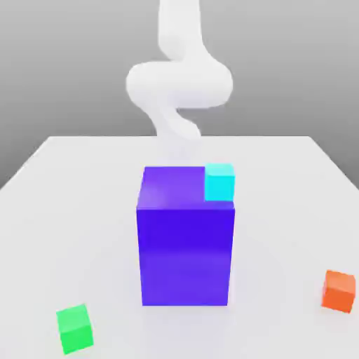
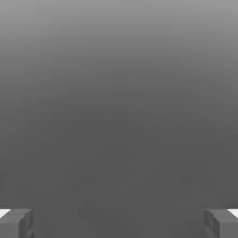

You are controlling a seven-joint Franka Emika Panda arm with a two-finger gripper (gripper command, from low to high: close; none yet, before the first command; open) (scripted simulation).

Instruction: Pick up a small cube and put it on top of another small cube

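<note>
Jaws stand wide apart in the hand view, with nothing between the fingertips (image 2: 25, 223) of the gripper (image 2: 119, 223). A smooth, near-white table (image 1: 280, 189) spreads across the lower part of the exterior view and narrows to a straight far edge. Above that edge, the room is a plain grey backdrop (image 1: 56, 63), darker toward the horizon and paler at the top. The white arm (image 1: 179, 83) comes down from the top centre of the frame, its lower end fading into the pale table behind the large violet-blue block (image 1: 185, 256), which stands upright at the centre.

Three small cubes lie well apart from one another, all clear of the jaws. The green cube (image 1: 75, 329) is on the table at lower left of the exterior view, and the orange cube (image 1: 339, 291) at lower right. The cyan cube (image 1: 219, 183) appears at the block's upper right corner.
</note>
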